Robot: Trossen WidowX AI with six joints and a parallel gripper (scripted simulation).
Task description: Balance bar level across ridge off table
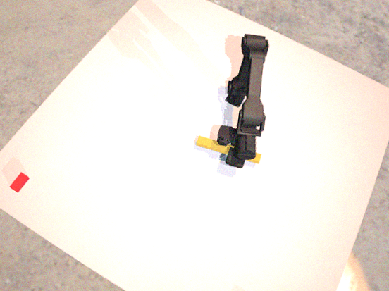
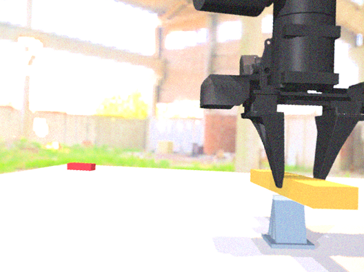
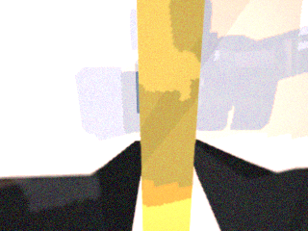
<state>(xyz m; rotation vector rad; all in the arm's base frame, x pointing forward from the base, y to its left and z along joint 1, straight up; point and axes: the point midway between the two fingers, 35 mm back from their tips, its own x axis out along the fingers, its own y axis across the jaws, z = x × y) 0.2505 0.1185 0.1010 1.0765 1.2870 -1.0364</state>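
Observation:
A yellow bar (image 1: 207, 143) (image 2: 314, 191) (image 3: 167, 120) is held between my gripper's fingers (image 2: 300, 179) (image 1: 235, 156). The gripper is shut on the bar near its middle. The bar is just above the pale blue ridge (image 2: 286, 223), clear of the table, and looks about level. In the wrist view the bar runs straight up the frame, with a thin sliver of the ridge (image 3: 138, 93) showing at its left edge. In the top view the arm hides most of the ridge.
A small red block (image 1: 19, 181) (image 2: 81, 165) lies far off near the white table's (image 1: 113, 148) left corner. The arm reaches down from the far side of the table.

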